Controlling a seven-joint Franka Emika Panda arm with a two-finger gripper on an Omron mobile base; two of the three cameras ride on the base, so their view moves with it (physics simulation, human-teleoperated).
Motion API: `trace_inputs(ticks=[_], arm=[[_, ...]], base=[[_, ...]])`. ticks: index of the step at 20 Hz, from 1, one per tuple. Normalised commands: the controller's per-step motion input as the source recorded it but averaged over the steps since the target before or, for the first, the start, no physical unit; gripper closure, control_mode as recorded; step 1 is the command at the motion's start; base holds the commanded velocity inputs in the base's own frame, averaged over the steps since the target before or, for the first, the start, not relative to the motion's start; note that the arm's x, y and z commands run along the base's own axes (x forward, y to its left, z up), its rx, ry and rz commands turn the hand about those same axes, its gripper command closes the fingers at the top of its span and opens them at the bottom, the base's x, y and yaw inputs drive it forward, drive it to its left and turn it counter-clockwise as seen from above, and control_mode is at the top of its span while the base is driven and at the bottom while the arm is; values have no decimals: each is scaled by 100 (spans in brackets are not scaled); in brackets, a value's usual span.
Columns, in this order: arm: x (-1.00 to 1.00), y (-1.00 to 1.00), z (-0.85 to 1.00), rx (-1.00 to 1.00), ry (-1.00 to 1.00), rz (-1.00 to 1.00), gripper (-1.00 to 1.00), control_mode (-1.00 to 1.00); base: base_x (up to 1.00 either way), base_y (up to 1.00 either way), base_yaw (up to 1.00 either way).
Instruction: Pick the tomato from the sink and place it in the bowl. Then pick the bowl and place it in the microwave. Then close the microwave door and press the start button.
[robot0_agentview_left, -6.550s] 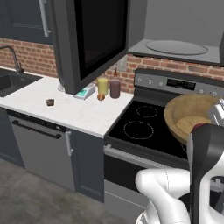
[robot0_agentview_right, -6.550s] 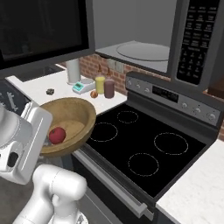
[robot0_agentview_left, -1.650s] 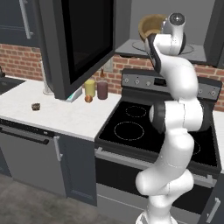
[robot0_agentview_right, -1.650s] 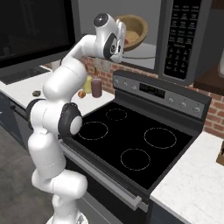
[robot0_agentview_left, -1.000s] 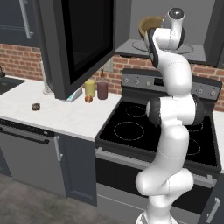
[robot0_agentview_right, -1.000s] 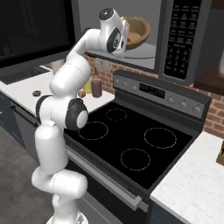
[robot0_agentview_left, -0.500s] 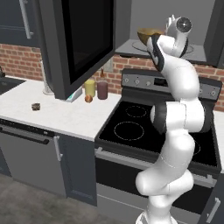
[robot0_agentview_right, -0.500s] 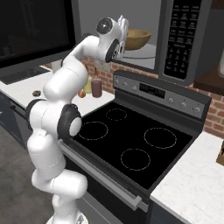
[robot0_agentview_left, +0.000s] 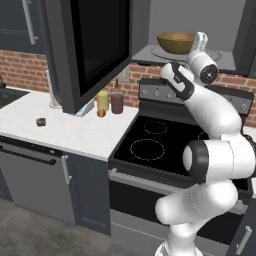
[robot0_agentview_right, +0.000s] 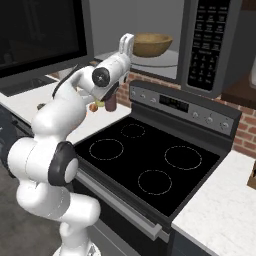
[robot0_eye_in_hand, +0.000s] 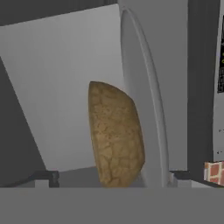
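The wooden bowl (robot0_agentview_left: 176, 42) (robot0_agentview_right: 151, 43) (robot0_eye_in_hand: 116, 133) sits on the glass turntable (robot0_eye_in_hand: 144, 96) inside the microwave (robot0_agentview_right: 210, 45). My gripper (robot0_agentview_left: 200, 42) (robot0_agentview_right: 127, 45) hangs just in front of the microwave's opening, a short way from the bowl's rim, open and holding nothing. The microwave door (robot0_agentview_left: 95, 45) (robot0_agentview_right: 35, 30) stands swung wide open to the left. The tomato is hidden; the bowl's inside cannot be seen from these angles. A dark corner of the sink (robot0_agentview_left: 9, 96) shows at the far left.
Below the microwave is a black stove (robot0_agentview_left: 155, 142) (robot0_agentview_right: 150, 160) with a knob panel (robot0_agentview_right: 180, 105). On the white counter (robot0_agentview_left: 60, 127) stand two bottles (robot0_agentview_left: 110, 101), a small orange-brown ball (robot0_agentview_left: 101, 113) and a small dark lump (robot0_agentview_left: 41, 121).
The gripper has opened and let go of the bowl, which now rests on the turntable. The hand has drawn back a little from the microwave and the arm has dropped lower.
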Motion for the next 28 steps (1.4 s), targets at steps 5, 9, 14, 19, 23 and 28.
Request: trace_inputs(ticks=[5, 9, 14, 19, 23, 28], arm=[[-100, 0, 49, 0, 5, -9, -100, -100], [-99, 0, 34, 0, 24, -2, -100, -100], [-99, 0, 43, -1, 35, 0, -100, -100], [-96, 0, 29, -6, 34, 0, -100, -100], [-82, 40, 10, -7, 23, 0, -100, -100], [-63, 63, 10, -5, 15, 0, -100, -100]], base=[[0, 0, 0], [0, 0, 0], [0, 0, 0], [0, 0, 0], [0, 0, 0], [0, 0, 0]])
